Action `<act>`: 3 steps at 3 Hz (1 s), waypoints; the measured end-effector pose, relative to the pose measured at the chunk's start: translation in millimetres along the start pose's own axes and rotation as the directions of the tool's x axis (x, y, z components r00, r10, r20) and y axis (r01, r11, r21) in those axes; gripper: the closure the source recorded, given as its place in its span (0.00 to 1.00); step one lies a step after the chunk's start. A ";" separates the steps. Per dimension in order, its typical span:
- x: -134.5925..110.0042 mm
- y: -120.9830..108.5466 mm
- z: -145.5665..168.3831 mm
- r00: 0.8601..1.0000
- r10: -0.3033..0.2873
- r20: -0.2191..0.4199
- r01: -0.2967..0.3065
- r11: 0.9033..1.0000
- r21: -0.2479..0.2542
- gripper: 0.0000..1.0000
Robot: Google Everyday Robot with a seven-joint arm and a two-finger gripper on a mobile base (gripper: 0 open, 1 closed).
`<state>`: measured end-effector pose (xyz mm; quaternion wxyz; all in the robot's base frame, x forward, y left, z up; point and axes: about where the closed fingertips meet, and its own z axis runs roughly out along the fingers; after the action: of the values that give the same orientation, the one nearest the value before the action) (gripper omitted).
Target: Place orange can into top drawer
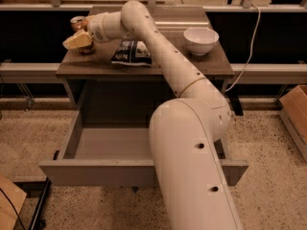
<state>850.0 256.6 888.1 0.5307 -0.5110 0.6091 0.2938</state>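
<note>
Now, gripper: your gripper is sitting at the far-left corner of the desk, right against the orange can.
Grip state: you are looking at it from a poor angle, so you cannot tell whether it is closed on the can or only resting beside it.
Can position: the orange can is standing upright on the desk top, well above and behind the top drawer, with its silver lid showing over the gripper.
Handling: you are probably dealing with a light, thin-walled can that is smooth and easily dented, so a gentle squeeze is looking wiser than a hard one.
Where to hold: you are best gripping across the middle of its body, keeping it upright.
Drawer: the top drawer is standing pulled out below the desk, and the visible part of its floor is showing nothing; the arm is hiding its right side.
Bowl: the white bowl is sitting at the right of the desk, showing no contents from here.
Bag: the snack bag is lying just right of the gripper.
</note>
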 end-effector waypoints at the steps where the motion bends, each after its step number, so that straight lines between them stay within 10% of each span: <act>1: -7.7 3.2 -12.8 1.000 -0.010 0.025 0.010 1.000 0.004 0.49; 3: -12.8 20.5 -65.7 1.000 0.002 0.031 -0.004 0.998 0.058 1.00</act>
<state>807.0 207.7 913.9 0.5540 -0.4900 0.6099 0.2847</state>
